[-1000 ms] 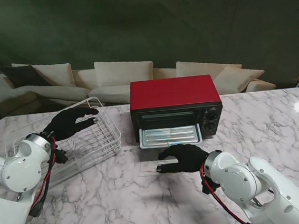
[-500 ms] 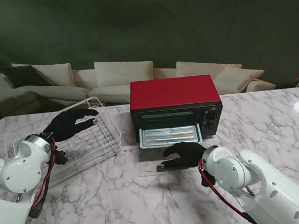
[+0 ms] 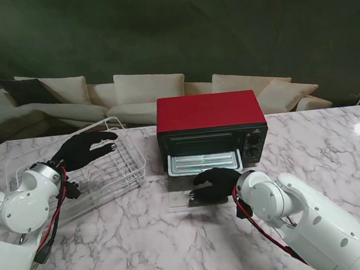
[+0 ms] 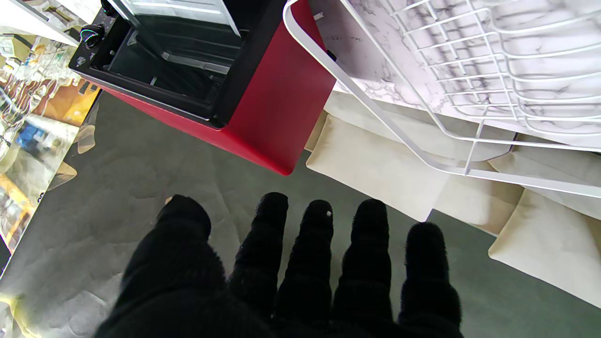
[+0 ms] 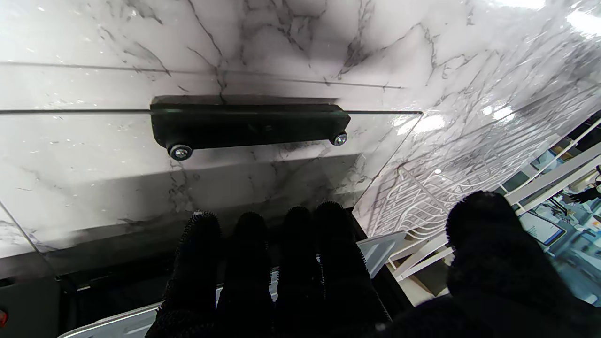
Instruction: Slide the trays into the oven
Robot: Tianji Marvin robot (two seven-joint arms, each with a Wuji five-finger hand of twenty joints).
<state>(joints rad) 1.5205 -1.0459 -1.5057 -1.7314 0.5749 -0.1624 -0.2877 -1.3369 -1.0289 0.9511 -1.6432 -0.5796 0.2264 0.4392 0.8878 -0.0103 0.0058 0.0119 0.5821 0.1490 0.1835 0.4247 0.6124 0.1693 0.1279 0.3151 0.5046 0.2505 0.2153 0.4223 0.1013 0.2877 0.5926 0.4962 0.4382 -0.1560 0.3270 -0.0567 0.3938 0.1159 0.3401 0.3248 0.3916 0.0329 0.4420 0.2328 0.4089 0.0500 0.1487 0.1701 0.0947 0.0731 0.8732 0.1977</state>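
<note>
No readable brand or lettering is showing on the glossy red oven (image 3: 209, 111), which is sitting boxy on the white-veined marble tabletop (image 3: 145, 240) with its clear glass door (image 5: 94, 155) lying flat open, black handle bar (image 5: 249, 123) at its edge. The ribbed metal tray (image 3: 202, 163) is resting in the oven mouth, and the black-gloved right hand (image 3: 214, 184) is hovering over the door with its four fingers (image 5: 300, 253) pressed together at the tray's front edge, thumb apart, gripping nothing. The left hand (image 3: 82, 149) is floating over the white wire rack (image 3: 109, 164), fingers (image 4: 314, 253) slightly spread and holding nothing.
</note>
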